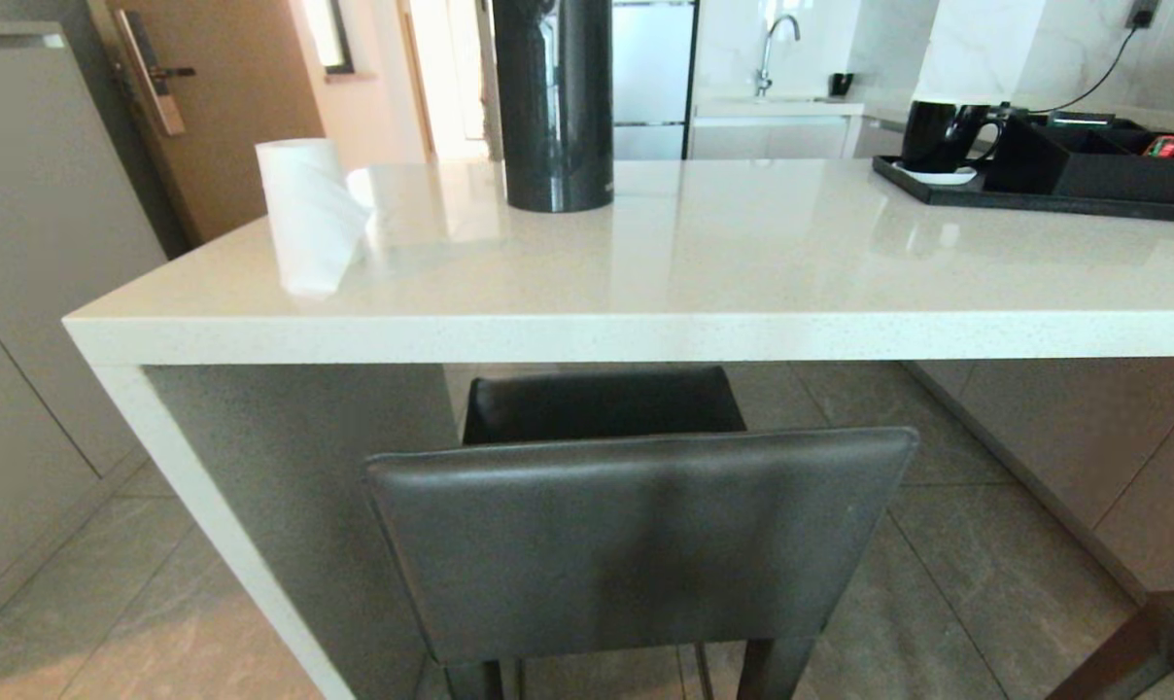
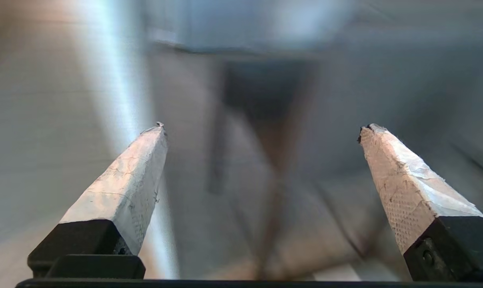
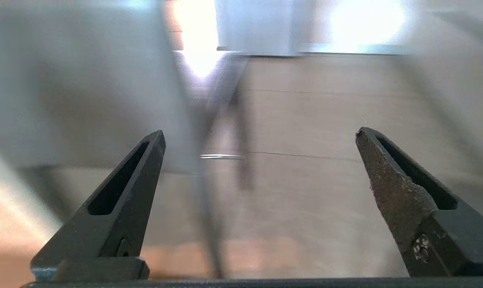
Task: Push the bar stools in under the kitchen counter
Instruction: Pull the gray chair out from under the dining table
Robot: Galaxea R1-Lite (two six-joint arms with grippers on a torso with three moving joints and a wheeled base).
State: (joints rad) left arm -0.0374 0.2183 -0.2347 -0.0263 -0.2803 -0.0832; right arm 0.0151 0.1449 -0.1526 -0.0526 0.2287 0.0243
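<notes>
A bar stool point(image 1: 636, 535) with a dark grey leather backrest stands right before me, its seat partly under the white kitchen counter point(image 1: 645, 331). A second stool shows only as a corner point(image 1: 1146, 642) at the lower right. Neither arm appears in the head view. My left gripper point(image 2: 261, 126) is open with nothing between its fingers and faces the blurred dark legs of a stool point(image 2: 265, 120). My right gripper point(image 3: 259, 132) is open too and empty, with a slim stool leg point(image 3: 241, 140) and a thin metal footrest point(image 3: 221, 157) ahead of it.
On the counter stand a white paper roll point(image 1: 305, 214), a tall black cylinder point(image 1: 553, 102) and a black tray point(image 1: 1034, 185) with a mug and boxes. The counter's white side leg point(image 1: 208, 525) is left of the stool; grey cabinets line the left wall.
</notes>
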